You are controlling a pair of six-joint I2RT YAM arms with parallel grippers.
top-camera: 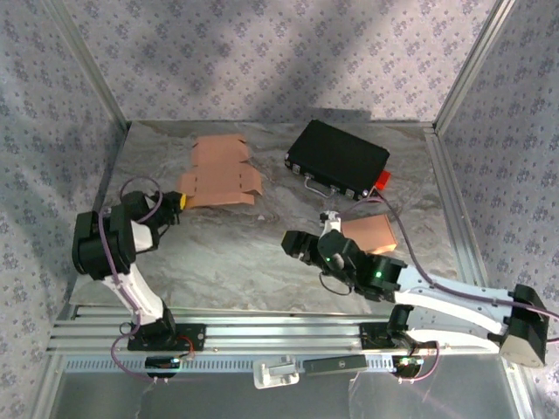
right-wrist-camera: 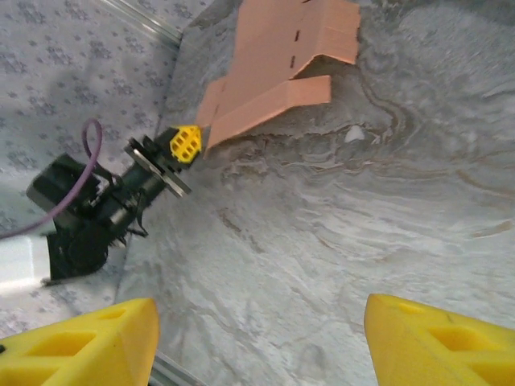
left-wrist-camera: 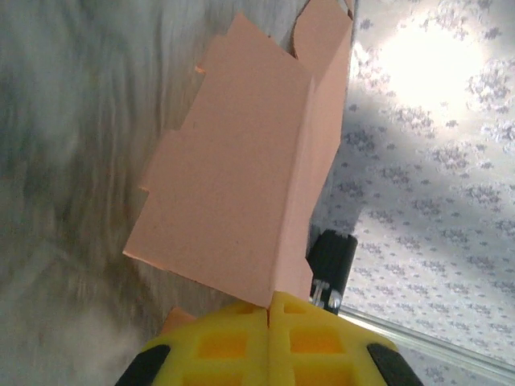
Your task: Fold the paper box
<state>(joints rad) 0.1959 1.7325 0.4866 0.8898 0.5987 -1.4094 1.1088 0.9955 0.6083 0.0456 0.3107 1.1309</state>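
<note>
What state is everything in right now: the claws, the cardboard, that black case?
Paper box, unassembled, creased, one edge pinched.
Left claw, shut on that edge.
Right claw, open, holding nothing.
Black case, closed, lying flat.
Small brown box, looks already folded up.

Bright glare on the wall (left-wrist-camera: 430, 56); table (left-wrist-camera: 64, 161) blurred.

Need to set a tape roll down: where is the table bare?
Bare: the table middle, between left pincer and right pincer, in front of the cardboard sheet. Crowded: the right, around the black case and tan box.
</note>
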